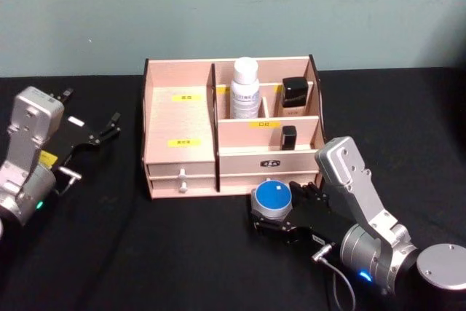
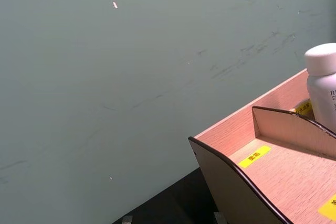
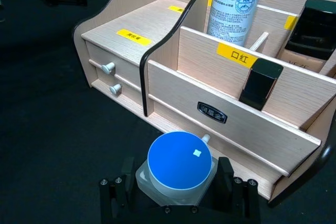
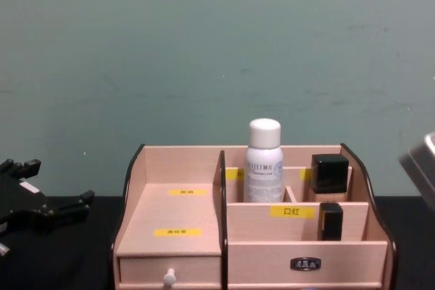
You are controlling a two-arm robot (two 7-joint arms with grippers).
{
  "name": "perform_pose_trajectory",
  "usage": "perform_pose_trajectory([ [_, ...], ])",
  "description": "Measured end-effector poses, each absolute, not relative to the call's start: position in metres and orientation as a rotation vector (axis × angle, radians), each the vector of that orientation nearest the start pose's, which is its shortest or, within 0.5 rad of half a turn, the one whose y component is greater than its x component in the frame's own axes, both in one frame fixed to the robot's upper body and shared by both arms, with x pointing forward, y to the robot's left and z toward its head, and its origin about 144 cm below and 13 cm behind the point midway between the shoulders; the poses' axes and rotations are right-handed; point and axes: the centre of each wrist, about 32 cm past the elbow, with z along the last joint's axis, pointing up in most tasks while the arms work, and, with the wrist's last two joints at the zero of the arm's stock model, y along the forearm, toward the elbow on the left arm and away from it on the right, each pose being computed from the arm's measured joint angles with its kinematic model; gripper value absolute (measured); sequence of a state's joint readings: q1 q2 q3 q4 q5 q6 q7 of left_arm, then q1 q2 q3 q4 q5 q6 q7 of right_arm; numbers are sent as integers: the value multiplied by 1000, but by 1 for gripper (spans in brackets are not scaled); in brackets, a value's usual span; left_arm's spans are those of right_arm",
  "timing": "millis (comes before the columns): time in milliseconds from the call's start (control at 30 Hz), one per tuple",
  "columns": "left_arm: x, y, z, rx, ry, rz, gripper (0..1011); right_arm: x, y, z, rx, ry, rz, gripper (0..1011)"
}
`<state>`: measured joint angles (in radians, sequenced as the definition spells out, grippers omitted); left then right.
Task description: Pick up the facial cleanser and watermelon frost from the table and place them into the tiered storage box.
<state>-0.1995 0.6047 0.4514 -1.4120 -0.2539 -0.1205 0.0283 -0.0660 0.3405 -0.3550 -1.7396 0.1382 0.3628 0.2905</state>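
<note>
Holding the right gripper (image 1: 275,213) open around a blue-lidded jar (image 1: 271,197) — a finger on either side, lid facing up, just in front of the front wall of the tiered storage box (image 1: 164,118), right of its middle, toward the front edge of the bench (image 1: 109,253). Showing a white bottle (image 1: 245,89) standing upright in a rear compartment of that box. Hanging the left gripper (image 1: 89,111) spread wide by the bench's left edge — well apart from the box.

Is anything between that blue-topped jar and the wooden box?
Only the front wall of the tiered storage box, beyond the blue-lidded jar between the right gripper's open fingers. A black lipstick stands in the front compartment. The left gripper sits open, far left.
</note>
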Motion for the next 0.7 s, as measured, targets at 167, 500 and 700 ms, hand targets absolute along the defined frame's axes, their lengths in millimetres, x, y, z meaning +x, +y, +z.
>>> perform_pose_trajectory([
  [167,489,310,1140,305,-285,1248,1001,418,-203,1149,-404,137,-910,1003],
  [500,489,310,1140,304,-285,1248,1001,418,-204,1149,-403,137,-910,1003],
  [700,489,310,1140,304,-285,1248,1001,418,-204,1149,-403,137,-910,883],
])
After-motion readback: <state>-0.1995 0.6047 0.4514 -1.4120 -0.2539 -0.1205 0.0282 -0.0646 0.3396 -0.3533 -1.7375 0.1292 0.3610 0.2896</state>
